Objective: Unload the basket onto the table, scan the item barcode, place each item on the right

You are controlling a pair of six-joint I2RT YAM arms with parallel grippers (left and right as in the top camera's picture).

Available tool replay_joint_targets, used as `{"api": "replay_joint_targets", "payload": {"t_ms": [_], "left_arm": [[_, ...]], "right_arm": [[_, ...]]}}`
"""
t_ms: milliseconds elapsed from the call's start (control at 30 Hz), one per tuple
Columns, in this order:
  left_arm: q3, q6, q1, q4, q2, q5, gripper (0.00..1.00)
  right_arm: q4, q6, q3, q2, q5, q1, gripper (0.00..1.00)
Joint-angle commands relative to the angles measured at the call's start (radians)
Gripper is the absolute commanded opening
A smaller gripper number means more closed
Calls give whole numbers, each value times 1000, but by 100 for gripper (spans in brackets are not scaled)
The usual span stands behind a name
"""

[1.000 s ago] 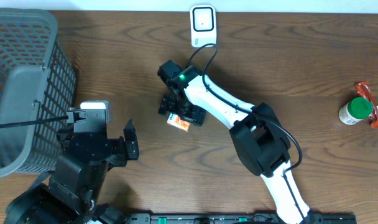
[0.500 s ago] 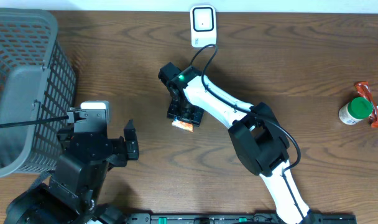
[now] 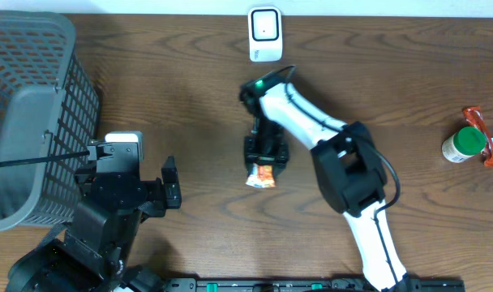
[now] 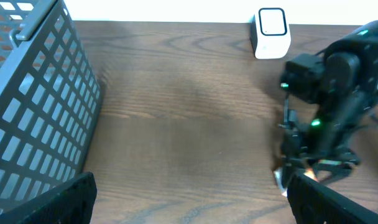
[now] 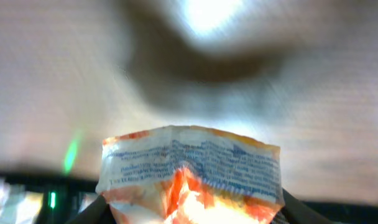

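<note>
A small orange-and-white packet (image 3: 260, 175) with blue print is the item. My right gripper (image 3: 263, 166) is shut on it at mid-table, and the packet sticks out below the jaws. In the right wrist view the packet (image 5: 190, 176) fills the space between the two dark fingers, lifted off the wood. The white barcode scanner (image 3: 264, 34) stands at the table's far edge, above the right arm. My left gripper (image 4: 189, 205) is open at the near left with only bare wood between its fingers; the left wrist view also catches the scanner (image 4: 271, 32) and the right arm (image 4: 326, 106).
A grey plastic basket (image 3: 32, 113) fills the left side. At the far right edge lie a green-capped bottle (image 3: 464, 144) and an orange wrapper (image 3: 491, 138). A white camera (image 3: 123, 144) sits on the left arm's wrist.
The right gripper has closed on the packet and carried it to the right and toward the near edge. The left arm has not moved.
</note>
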Motion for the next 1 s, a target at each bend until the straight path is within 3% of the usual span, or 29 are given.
{"api": "replay_joint_targets", "payload": {"t_ms": [0, 400, 500, 600, 633, 967], "left_arm": [[3, -5, 2, -2, 0, -13, 98], [3, -5, 2, -2, 0, -13, 98], [3, -5, 2, -2, 0, -13, 98], [3, -5, 2, -2, 0, -13, 98], [3, -5, 2, -2, 0, -13, 98], [3, -5, 2, -2, 0, -13, 98]], "right_arm": [[-71, -220, 23, 6, -112, -58, 49], [-179, -332, 23, 6, -112, -122, 48], [-178, -338, 24, 6, -109, -120, 35], [-171, -329, 33, 2, -108, -111, 16], [-173, -330, 45, -2, -108, -108, 14], [-179, -290, 173, -220, -22, -106, 20]]}}
